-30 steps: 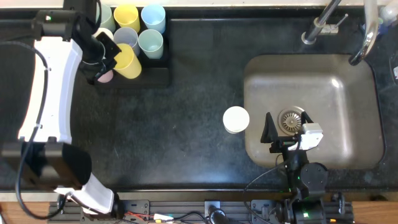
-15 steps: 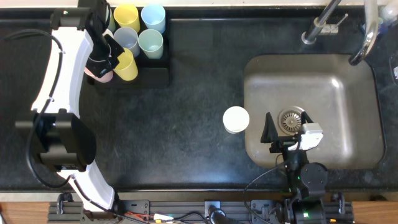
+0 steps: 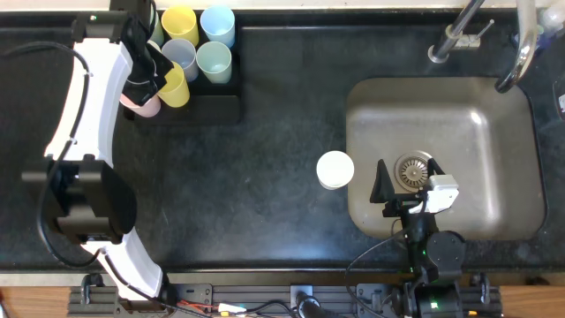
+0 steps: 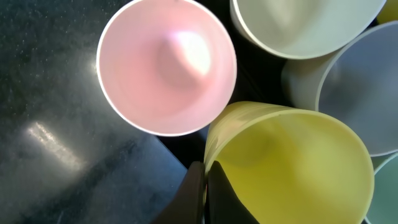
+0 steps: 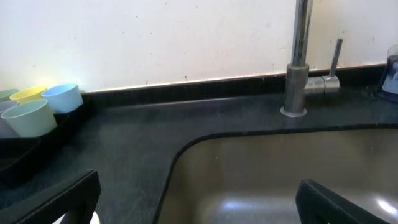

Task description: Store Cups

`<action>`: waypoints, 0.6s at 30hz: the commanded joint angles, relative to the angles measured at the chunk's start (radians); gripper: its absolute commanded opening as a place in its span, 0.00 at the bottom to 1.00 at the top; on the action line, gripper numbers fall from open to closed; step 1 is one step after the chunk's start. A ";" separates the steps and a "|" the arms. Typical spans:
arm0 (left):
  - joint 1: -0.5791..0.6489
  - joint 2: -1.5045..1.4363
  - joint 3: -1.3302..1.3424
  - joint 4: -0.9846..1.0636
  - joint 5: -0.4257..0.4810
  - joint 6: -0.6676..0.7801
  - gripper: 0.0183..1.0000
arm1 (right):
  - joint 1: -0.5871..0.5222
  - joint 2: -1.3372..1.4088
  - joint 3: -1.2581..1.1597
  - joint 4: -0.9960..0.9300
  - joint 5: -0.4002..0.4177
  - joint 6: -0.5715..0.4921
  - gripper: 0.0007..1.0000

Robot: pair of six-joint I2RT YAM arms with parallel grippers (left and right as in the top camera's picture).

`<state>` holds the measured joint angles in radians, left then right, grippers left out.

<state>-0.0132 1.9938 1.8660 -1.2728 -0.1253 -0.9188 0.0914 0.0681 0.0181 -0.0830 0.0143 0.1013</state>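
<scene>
The yellow cup (image 4: pixel 292 168) hangs by its rim in my left jaws, which are pinched shut on its wall. Over the last second I've eased it closer to the pink cup (image 4: pixel 166 65) just beside the jaws, above the black tray (image 3: pixel 221 108). I judge it nearly lined up for setting down. My right jaws stand wide open and empty, with the white cup (image 3: pixel 335 170) on the table (image 3: pixel 247 194) nearby.

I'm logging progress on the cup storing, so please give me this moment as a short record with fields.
left gripper: shut on the rim of the held yellow cup
held yellow cup: tilted, at the black tray, next to the pink cup
black tray: back left of the counter, several cups standing in it
white cup: alone on the counter, just left of the sink
right gripper: open, low at the sink
not yet stored: white cup
</scene>
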 commanded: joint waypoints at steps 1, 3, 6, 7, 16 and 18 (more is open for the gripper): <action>-0.005 0.013 -0.039 0.039 -0.013 -0.034 0.02 | -0.006 -0.008 -0.013 0.005 -0.003 0.004 1.00; -0.009 0.013 -0.051 0.046 -0.011 -0.033 0.02 | -0.006 -0.008 -0.013 0.005 -0.003 0.004 1.00; -0.013 0.013 -0.076 0.064 -0.010 -0.034 0.02 | -0.006 -0.008 -0.013 0.005 -0.003 0.004 1.00; -0.013 0.013 -0.083 0.072 -0.008 -0.034 0.02 | -0.006 -0.008 -0.013 0.005 -0.003 0.004 1.00; -0.022 0.013 -0.162 0.119 0.011 -0.058 0.02 | -0.006 -0.008 -0.013 0.005 -0.003 0.004 1.00; -0.022 0.013 -0.162 0.120 0.011 -0.059 0.02 | -0.006 -0.008 -0.013 0.005 -0.003 0.004 1.00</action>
<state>-0.0265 1.9976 1.7206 -1.1656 -0.1196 -0.9474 0.0914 0.0681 0.0181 -0.0826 0.0143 0.1009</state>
